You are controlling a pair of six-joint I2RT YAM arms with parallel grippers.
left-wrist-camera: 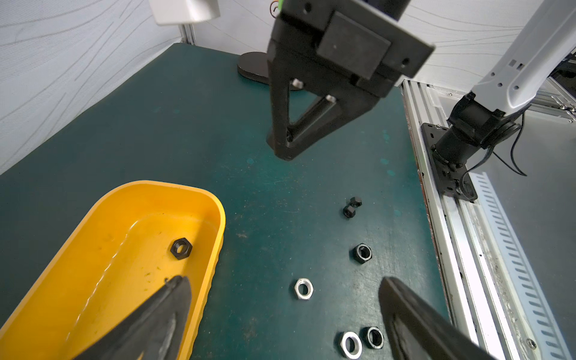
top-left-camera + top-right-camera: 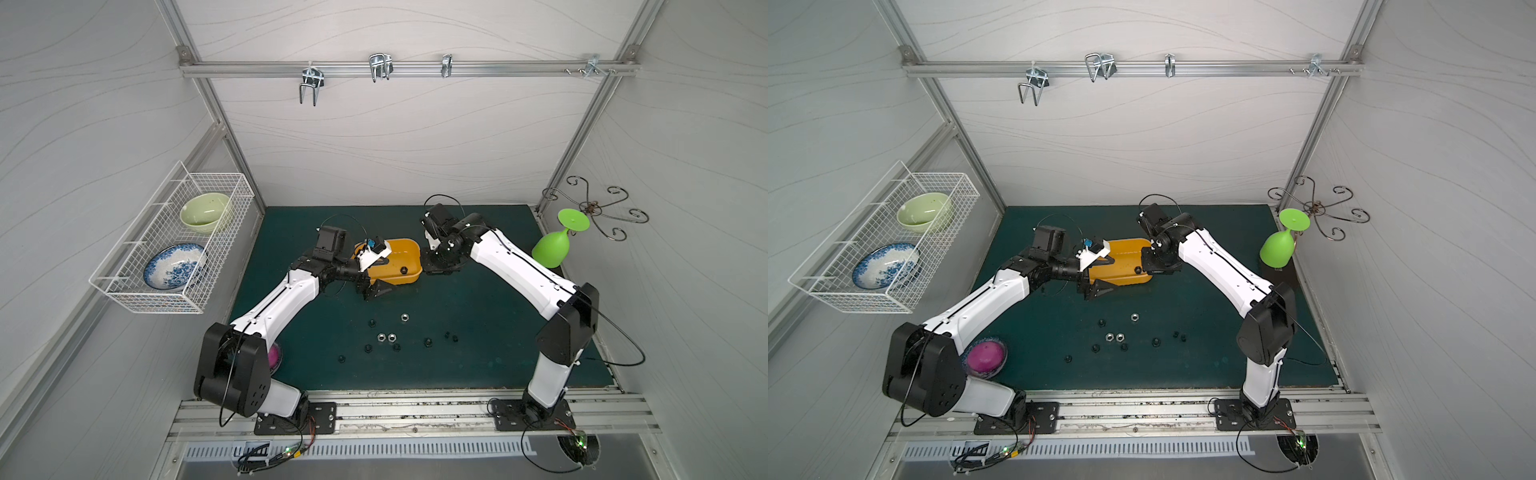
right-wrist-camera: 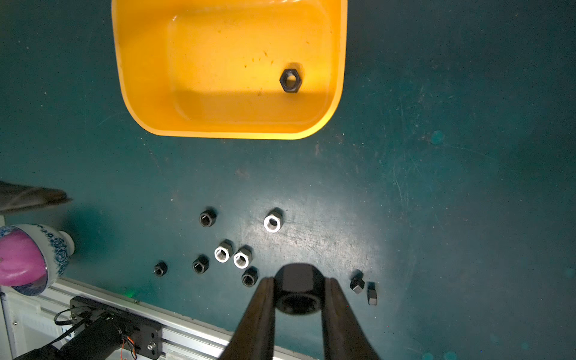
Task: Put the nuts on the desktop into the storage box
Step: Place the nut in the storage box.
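On desktop [image 2: 478, 332] ten nuts [image 2: 391, 337], storage box [image 2: 403, 253] one; right claw [image 3: 299, 280] pinches another nut [image 3: 297, 291], left claw [image 1: 282, 280] spread.

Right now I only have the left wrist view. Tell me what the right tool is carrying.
Observer: The right tool is shut on a black nut, plain in the right wrist view.
Operator: Count the nuts lying on the desktop.
Observer: Ten loose nuts lie on the desktop in both top views; three are silver.
Operator: Report anything by the left arm.
Observer: A bowl with a pink inside stands beside it, and the nearest loose nut lies apart from that bowl.
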